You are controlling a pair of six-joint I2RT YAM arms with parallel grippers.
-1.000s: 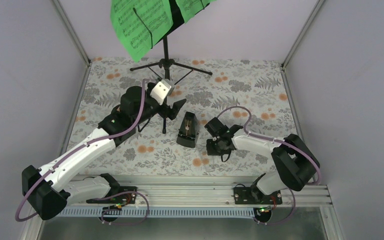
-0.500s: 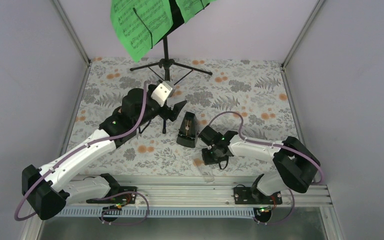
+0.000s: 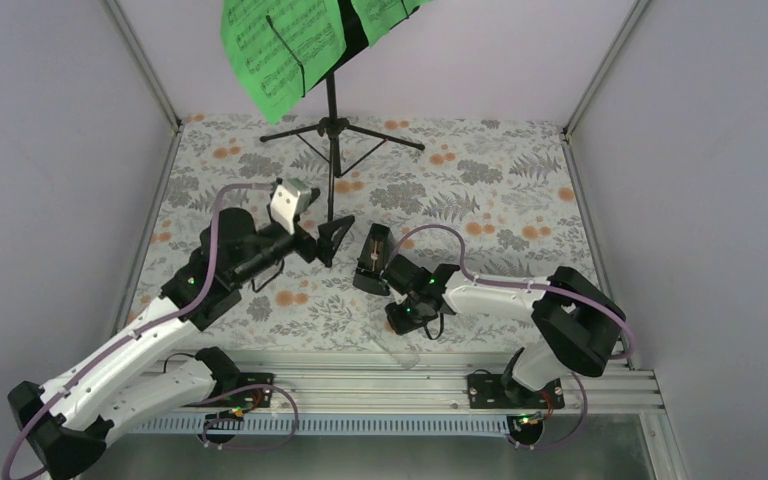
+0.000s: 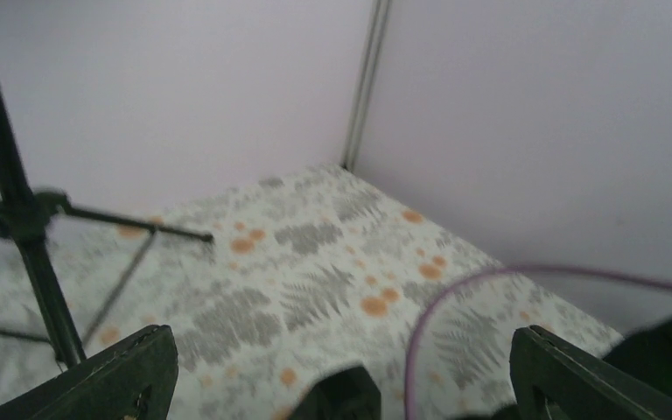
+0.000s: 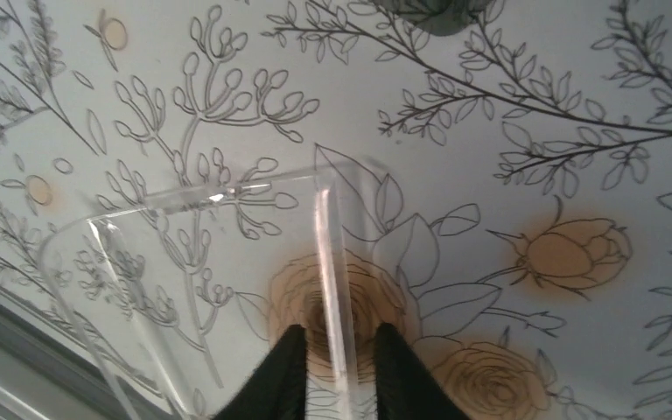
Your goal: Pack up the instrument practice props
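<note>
The music stand [image 3: 332, 130] stands upright on its tripod at the far side of the flowered desk [image 3: 520, 200]. The green music sheets [image 3: 280, 45] rest on its top, partly cut off by the upper edge of the overhead view. The small dark metronome [image 3: 374, 258] stands near the middle of the desk, in front of the stand and between the two arms.

The left claw [image 3: 332, 240] is spread wide and holds nothing. It is held high, just left of the metronome and near the front leg of the stand. In its wrist view the stand's pole and legs show at the left edge, close beside one finger [image 4: 122, 376].

The right claw [image 5: 339, 359] points down at the desk just in front of the metronome, towards the near edge. A clear plastic piece [image 5: 201, 262] lies flat there, and one raised edge of it runs between the two fingertips. The fingertips stand close on either side of that edge, but I cannot tell whether they press it or only flank it.
</note>
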